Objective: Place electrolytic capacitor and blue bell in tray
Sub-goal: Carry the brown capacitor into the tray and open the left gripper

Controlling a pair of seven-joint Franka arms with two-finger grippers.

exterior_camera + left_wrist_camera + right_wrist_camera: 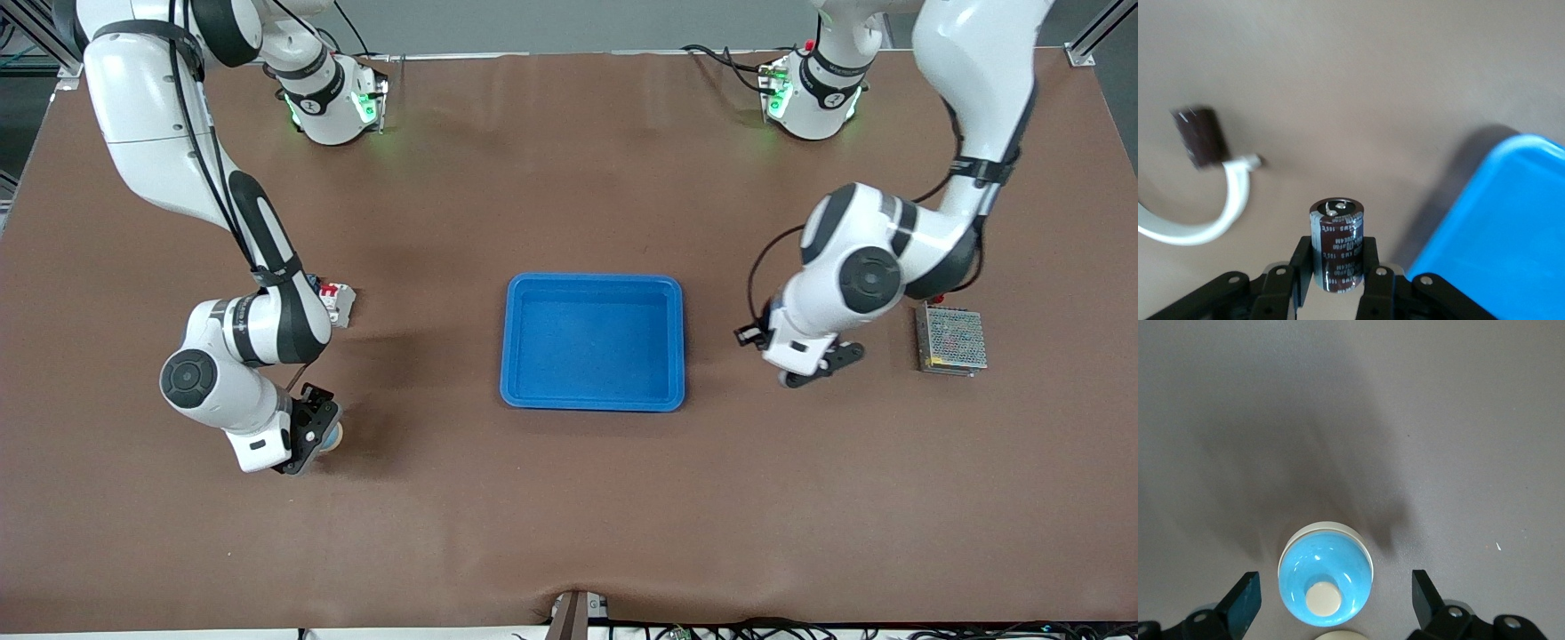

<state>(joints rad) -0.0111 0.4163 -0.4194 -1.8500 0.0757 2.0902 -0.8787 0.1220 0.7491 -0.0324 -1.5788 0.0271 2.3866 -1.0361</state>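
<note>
While the left gripper (1337,283) clamps the electrolytic capacitor (1337,243) beside the empty tray (593,341), the right gripper (1335,597) straddles the blue bell (1325,573), fingers wide, on the table toward the right arm's end. Closing off-centre could squirt the rounded dome sideways.

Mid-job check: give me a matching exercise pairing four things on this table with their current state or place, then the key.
Things:
1. electrolytic capacitor
2. blue bell
3. tray
4. metal mesh box

States or places:
A. on the table between the right tool's open fingers
B. mid-table, nothing in it
C. clamped upright in the left tool
D. on the table toward the left arm's end

Pairs: 1-C, 2-A, 3-B, 4-D
</note>
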